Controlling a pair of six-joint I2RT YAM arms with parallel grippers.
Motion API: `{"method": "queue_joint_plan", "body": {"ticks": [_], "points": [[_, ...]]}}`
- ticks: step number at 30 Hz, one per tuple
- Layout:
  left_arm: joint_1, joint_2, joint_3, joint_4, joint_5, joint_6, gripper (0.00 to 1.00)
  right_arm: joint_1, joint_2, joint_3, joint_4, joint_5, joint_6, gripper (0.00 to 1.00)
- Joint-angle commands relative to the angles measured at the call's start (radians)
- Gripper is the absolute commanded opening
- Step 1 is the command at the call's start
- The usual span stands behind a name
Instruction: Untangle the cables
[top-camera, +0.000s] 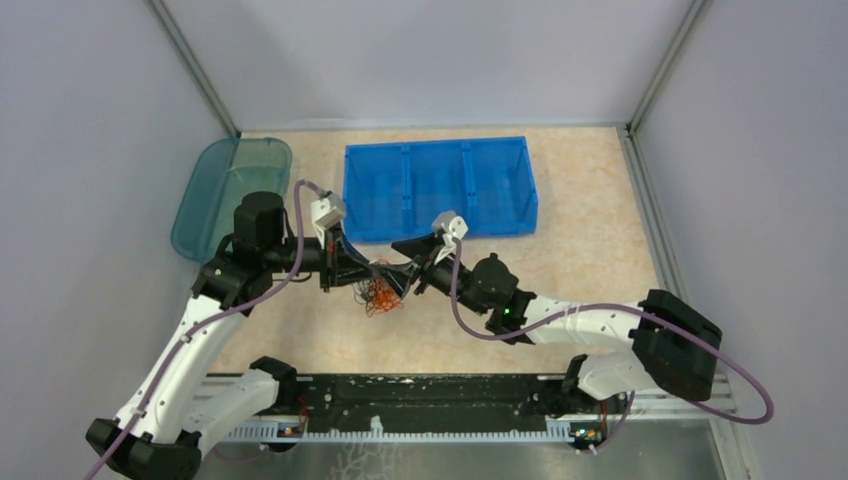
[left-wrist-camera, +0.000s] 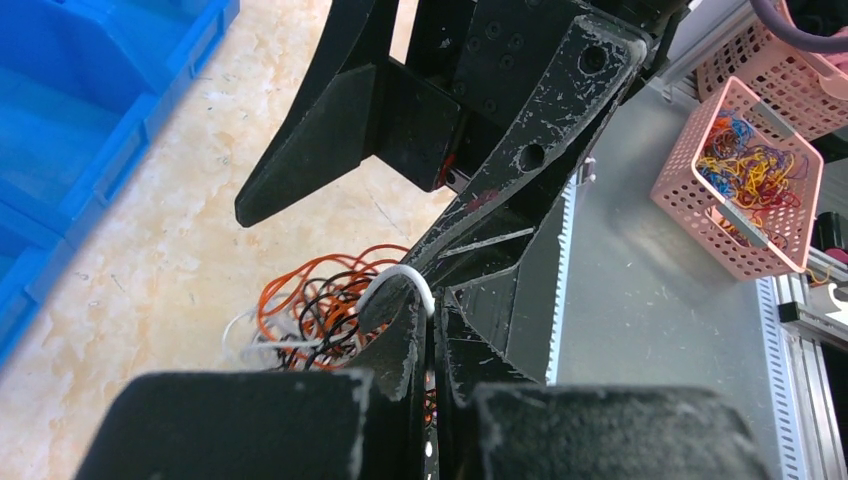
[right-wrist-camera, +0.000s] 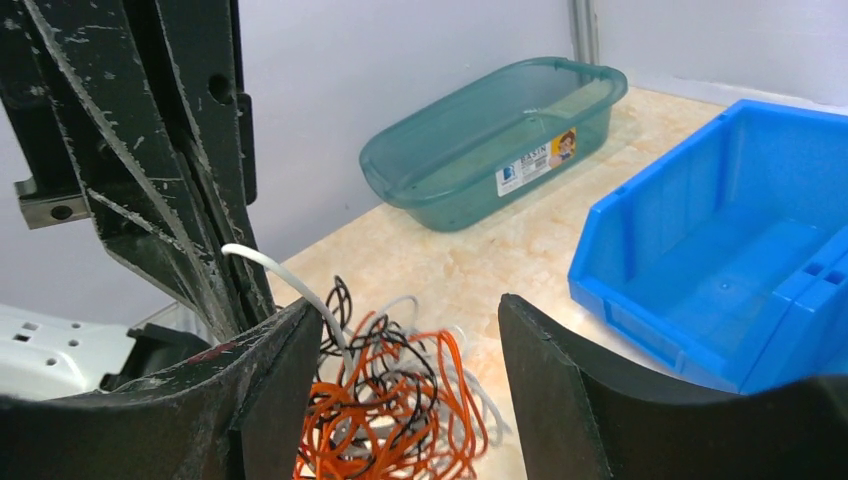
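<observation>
The tangle of thin orange-red, black and white cables (top-camera: 378, 297) hangs above the beige tabletop (top-camera: 600, 250) between the arms. The left gripper (left-wrist-camera: 432, 305) is clenched on a white strand (left-wrist-camera: 400, 275). The right gripper (right-wrist-camera: 405, 315) hovers with its jaws apart over the clump. Separation seems under way, and next the right gripper likely needs to pinch another strand and draw it apart.

cables (right-wrist-camera: 390, 400): orange-red, black and white strands
storage bin (top-camera: 380, 190): solid bright blue
basin (right-wrist-camera: 470, 150): translucent teal
sticker (right-wrist-camera: 535, 165): white, blue, orange
tabletop (top-camera: 590, 250): beige, marbled cream
basket (left-wrist-camera: 685, 165): pink lattice
rubber bands (left-wrist-camera: 745, 165): mixed yellow, red, blue
</observation>
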Motion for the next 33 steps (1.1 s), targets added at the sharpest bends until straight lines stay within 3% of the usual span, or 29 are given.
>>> {"method": "queue_joint_plan", "body": {"ticks": [1, 6, 22, 33], "points": [[-0.006, -0.019, -0.008, 0.028, 0.054, -0.013, 0.02, 0.007, -0.068, -0.017, 0.063, -0.053, 0.035, 0.66], [-0.007, -0.013, -0.003, 0.026, 0.068, -0.009, 0.02, 0.007, -0.116, -0.068, 0.081, -0.059, 0.062, 0.68], [-0.006, 0.001, 0.041, 0.092, 0.160, -0.114, 0.01, 0.013, 0.113, 0.045, 0.179, -0.038, 0.098, 0.61], [-0.007, 0.010, 0.113, 0.112, 0.192, -0.146, 0.01, 0.017, 0.149, -0.061, 0.178, 0.052, 0.079, 0.59]]}}
